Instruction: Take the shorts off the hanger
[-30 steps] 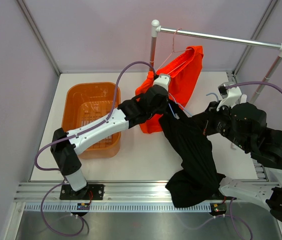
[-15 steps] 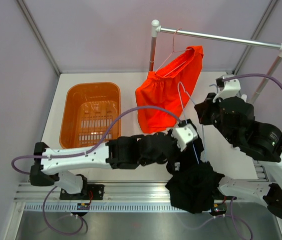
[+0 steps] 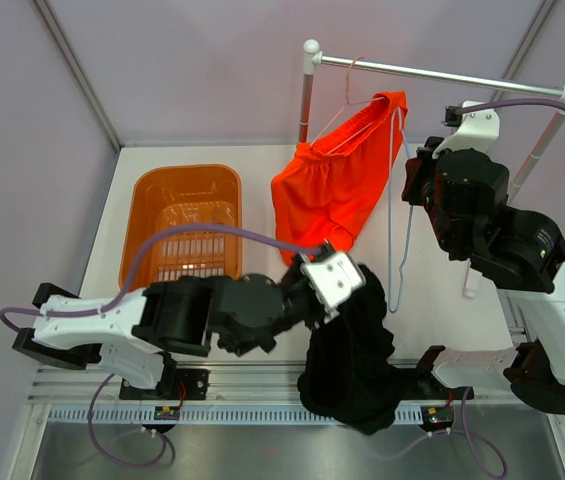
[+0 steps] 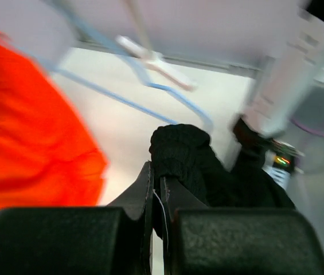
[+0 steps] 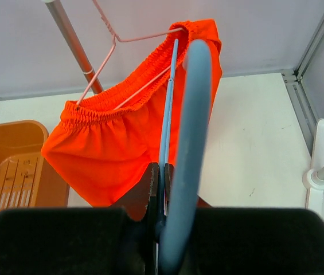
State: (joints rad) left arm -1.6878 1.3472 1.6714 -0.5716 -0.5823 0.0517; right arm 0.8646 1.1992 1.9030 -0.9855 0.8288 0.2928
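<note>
Left gripper [image 4: 156,175] pinched shut on black shorts [image 3: 350,350] – right gripper [image 5: 160,172] clamped blue hanger [image 5: 189,114]; orange shorts [image 3: 334,185] hung on pink hanger [image 5: 102,64].

Clear table [image 3: 257,180] strip between basket [image 3: 187,169] and hanging orange shorts [image 3: 337,190]; farther right, blue hanger [image 3: 393,240] and overhead rail [image 3: 442,77] block passage.

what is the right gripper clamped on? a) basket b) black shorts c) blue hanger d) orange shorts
c: the right wrist view shows the right gripper shut on the blue hanger; the orange shorts hang behind it, not gripped, and the black shorts are in the left gripper.
</note>
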